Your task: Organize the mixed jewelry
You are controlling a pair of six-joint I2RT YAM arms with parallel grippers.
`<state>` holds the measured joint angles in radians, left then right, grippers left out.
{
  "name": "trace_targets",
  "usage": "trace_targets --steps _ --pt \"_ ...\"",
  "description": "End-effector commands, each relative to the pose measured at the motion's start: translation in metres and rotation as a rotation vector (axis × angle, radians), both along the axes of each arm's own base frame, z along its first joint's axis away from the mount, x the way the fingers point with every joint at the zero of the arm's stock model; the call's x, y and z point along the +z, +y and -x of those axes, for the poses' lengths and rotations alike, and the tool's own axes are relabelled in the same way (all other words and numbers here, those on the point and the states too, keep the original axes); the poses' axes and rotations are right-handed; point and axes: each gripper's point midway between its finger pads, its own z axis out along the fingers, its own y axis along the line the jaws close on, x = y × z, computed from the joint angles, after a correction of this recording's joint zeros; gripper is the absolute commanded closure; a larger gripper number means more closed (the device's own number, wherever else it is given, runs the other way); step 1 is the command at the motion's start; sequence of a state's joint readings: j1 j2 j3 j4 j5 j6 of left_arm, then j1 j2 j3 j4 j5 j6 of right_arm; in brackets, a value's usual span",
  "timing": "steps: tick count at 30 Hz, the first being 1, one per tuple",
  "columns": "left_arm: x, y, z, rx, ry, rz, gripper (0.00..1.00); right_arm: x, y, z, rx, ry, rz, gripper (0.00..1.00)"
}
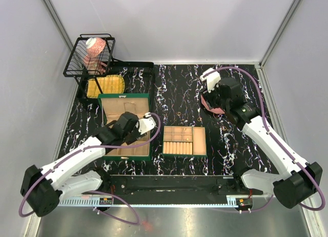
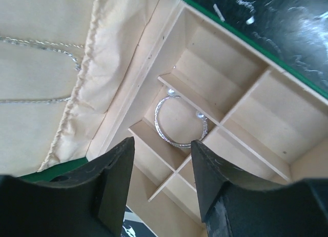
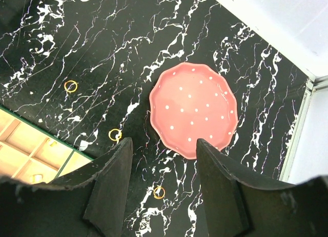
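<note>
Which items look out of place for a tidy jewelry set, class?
Three gold rings lie loose on the black marbled table, beside the pink plate and outside the green-edged tray, in no compartment. The silver bangle, by contrast, sits inside a box compartment.

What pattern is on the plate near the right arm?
The plate is pink with small white dots, clearest in the right wrist view.

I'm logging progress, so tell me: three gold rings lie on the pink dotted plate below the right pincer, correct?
Not quite. The right wrist view shows the three gold rings on the black marbled table beside the pink dotted plate, apart from it, not on it. The plate does sit below the right pincer.
</note>
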<state>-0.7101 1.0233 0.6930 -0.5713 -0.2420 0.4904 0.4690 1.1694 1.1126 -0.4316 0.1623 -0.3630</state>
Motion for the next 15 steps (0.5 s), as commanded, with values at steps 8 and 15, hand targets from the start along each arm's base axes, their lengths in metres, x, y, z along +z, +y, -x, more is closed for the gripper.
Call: trace_targets --steps 8,15 --pt "0.071 -0.058 0.051 -0.246 0.163 0.331 0.45 -0.026 -0.02 0.016 -0.028 0.063 0.053 0.41" --pt "0.091 -0.079 0.05 -0.298 0.198 0.389 0.41 -0.078 -0.055 0.025 -0.096 0.206 0.141 0.39"
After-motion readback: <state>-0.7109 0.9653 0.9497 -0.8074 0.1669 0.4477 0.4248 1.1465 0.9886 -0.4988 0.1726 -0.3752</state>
